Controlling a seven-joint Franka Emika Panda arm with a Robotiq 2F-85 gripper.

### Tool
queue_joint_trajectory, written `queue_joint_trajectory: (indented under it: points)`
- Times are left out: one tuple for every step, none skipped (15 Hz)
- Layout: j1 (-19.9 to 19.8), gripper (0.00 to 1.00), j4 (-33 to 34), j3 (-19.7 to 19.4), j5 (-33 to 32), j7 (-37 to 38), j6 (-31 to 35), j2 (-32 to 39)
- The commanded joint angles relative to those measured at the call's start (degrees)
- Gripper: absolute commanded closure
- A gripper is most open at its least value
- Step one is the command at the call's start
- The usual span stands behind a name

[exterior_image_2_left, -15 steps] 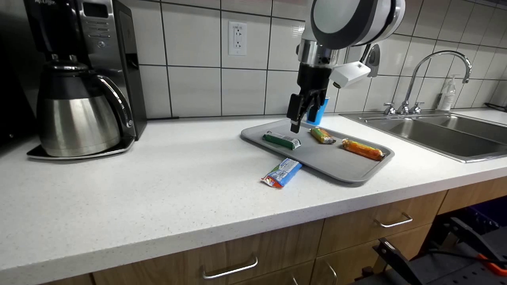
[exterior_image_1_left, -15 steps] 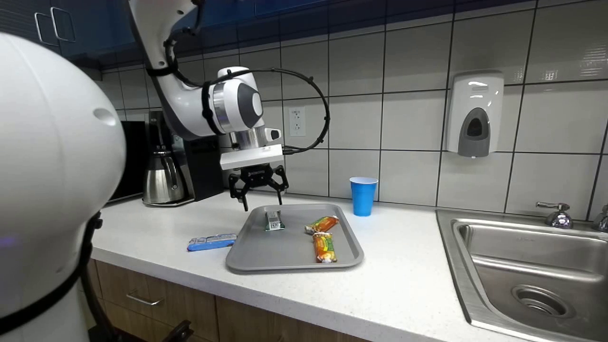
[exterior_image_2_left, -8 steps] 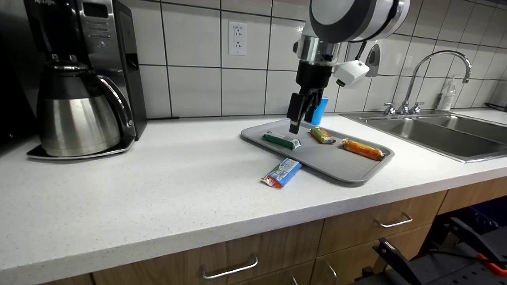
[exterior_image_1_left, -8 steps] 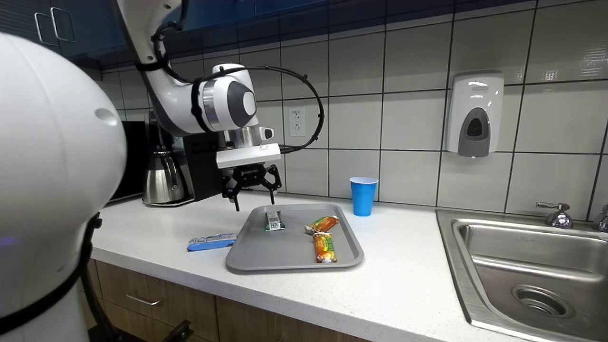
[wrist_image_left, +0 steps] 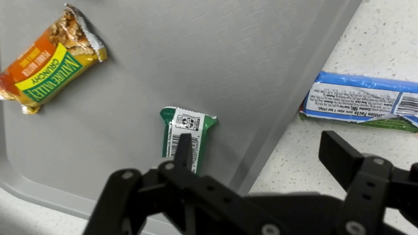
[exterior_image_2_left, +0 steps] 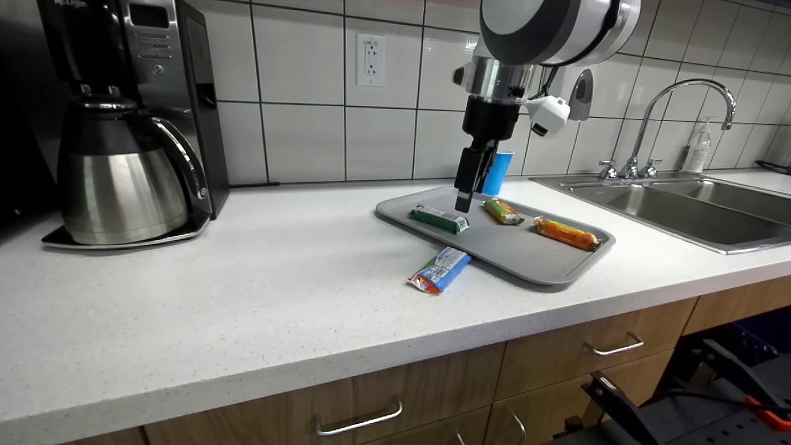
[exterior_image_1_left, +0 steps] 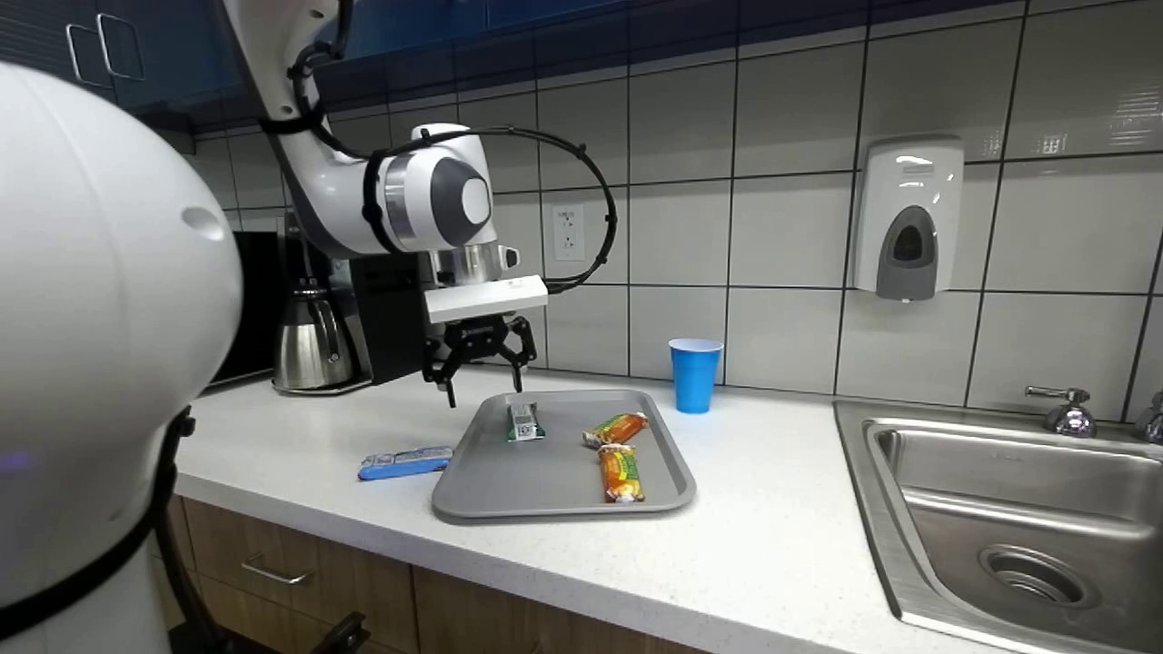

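Note:
My gripper (exterior_image_1_left: 484, 394) is open and empty, above the left back part of a grey tray (exterior_image_1_left: 527, 481). In the wrist view its spread fingers (wrist_image_left: 256, 145) show, one over a green-and-white wrapped bar (wrist_image_left: 187, 122), the other over the counter. The green bar (exterior_image_2_left: 439, 219) lies on the tray and is nearest to the gripper. Two orange-and-yellow bars (exterior_image_1_left: 618, 429) (exterior_image_1_left: 621, 474) lie on the tray's right side; one shows in the wrist view (wrist_image_left: 52, 65). A blue-and-white bar (exterior_image_1_left: 405, 463) lies on the counter against the tray's left edge; it also shows in the wrist view (wrist_image_left: 352, 99).
A blue cup (exterior_image_1_left: 695, 377) stands behind the tray near the tiled wall. A coffee maker with a steel carafe (exterior_image_2_left: 126, 185) stands on the counter (exterior_image_2_left: 247, 296). A steel sink (exterior_image_1_left: 1027, 509) is at the other end. A soap dispenser (exterior_image_1_left: 911, 218) hangs on the wall.
My gripper has moved slightly to the left in an exterior view and turned a little, with the wrist camera swinging round. It stays open. The tray, bars and cup have not moved.

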Motion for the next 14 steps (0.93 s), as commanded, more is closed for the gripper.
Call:
queue_joint_trajectory:
  points:
    - [-0.6, 0.00, -1.0, -0.2, -2.8, 4.9, -0.6, -1.7]
    - [-0.7, 0.00, -0.9, -0.4, -3.9, 7.3, -1.2, -1.7]
    - [-0.7, 0.00, -0.8, -0.5, -5.2, 10.5, -2.2, -1.8]
    - [-0.6, 0.00, -0.8, -0.6, -6.3, 13.7, -2.7, -1.9]
    - [-0.5, 0.00, -0.8, -0.6, -7.2, 17.1, -3.7, -2.1]
    - [-0.4, 0.00, -0.9, -0.5, -7.7, 19.8, -4.6, -2.2]
    - [-0.1, 0.00, -1.1, -0.2, -7.8, 22.3, -5.7, -2.5]
    - [0.0, 0.00, -1.3, 0.0, -7.4, 24.0, -6.6, -2.7]
    - [0.3, 0.00, -1.6, 0.3, -6.9, 25.9, -7.6, -3.0]
    - [0.6, 0.00, -1.9, 0.7, -6.1, 27.7, -8.5, -3.3]
    - [1.0, 0.00, -2.1, 1.1, -5.3, 30.1, -9.0, -3.5]
    - [1.3, 0.00, -2.2, 1.5, -4.8, 32.5, -9.4, -3.5]
    - [1.8, 0.00, -2.2, 2.0, -4.5, 35.9, -9.8, -3.5]
    - [2.2, 0.00, -2.2, 2.5, -3.9, 38.7, -10.0, -3.5]
